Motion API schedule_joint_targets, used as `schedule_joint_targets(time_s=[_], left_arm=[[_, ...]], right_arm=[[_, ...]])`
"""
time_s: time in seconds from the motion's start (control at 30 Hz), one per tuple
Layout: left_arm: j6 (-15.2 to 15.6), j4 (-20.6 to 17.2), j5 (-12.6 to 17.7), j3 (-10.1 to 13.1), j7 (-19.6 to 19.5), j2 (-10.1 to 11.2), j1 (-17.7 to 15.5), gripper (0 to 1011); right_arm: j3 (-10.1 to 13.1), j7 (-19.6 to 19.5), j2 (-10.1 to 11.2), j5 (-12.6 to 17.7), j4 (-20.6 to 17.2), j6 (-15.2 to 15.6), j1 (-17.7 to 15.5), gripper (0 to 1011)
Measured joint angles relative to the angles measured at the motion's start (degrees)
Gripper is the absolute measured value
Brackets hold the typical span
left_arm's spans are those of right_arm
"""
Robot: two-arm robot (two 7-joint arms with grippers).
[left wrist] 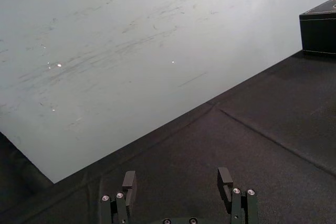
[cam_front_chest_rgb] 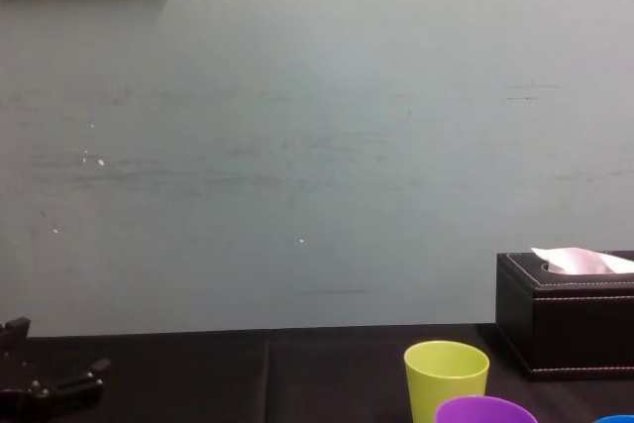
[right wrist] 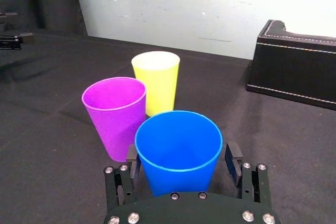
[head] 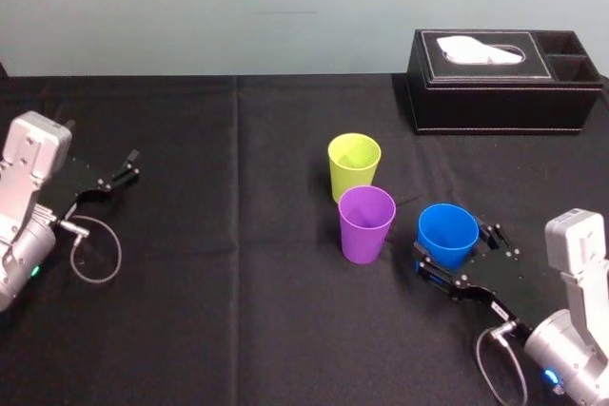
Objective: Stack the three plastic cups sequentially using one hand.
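Three plastic cups stand upright and close together on the black table. The lime-yellow cup (head: 354, 164) is farthest back, the purple cup (head: 366, 222) is just in front of it, and the blue cup (head: 447, 232) is to the right. My right gripper (head: 457, 246) straddles the blue cup low on its wall. In the right wrist view its fingers (right wrist: 131, 157) flank the blue cup (right wrist: 178, 145) at wide opening with a thin gap; the purple cup (right wrist: 114, 111) and yellow cup (right wrist: 156, 80) stand beyond. My left gripper (head: 128, 166) rests open at the far left, with nothing between its fingers (left wrist: 128, 182).
A black tissue box (head: 500, 83) sits at the back right, behind the cups. A seam in the black cloth (head: 236, 168) runs front to back left of the cups. A pale wall (cam_front_chest_rgb: 317, 146) rises behind the table.
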Motion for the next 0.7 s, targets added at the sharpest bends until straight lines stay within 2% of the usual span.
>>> schedule_joint_targets(time_s=[0.3, 0.7], left_arm=[[0.0, 0.0, 0.0, 0.0, 0.0, 0.0, 0.0, 1011], [0.0, 0.0, 0.0, 0.0, 0.0, 0.0, 0.0, 1011]], right_arm=[[0.18, 0.3, -2.29, -1.86, 2.14, -0.67, 1.51, 1003], [1.24, 1.27, -4.14, -3.08, 2.3, -1.06, 1.9, 1003]])
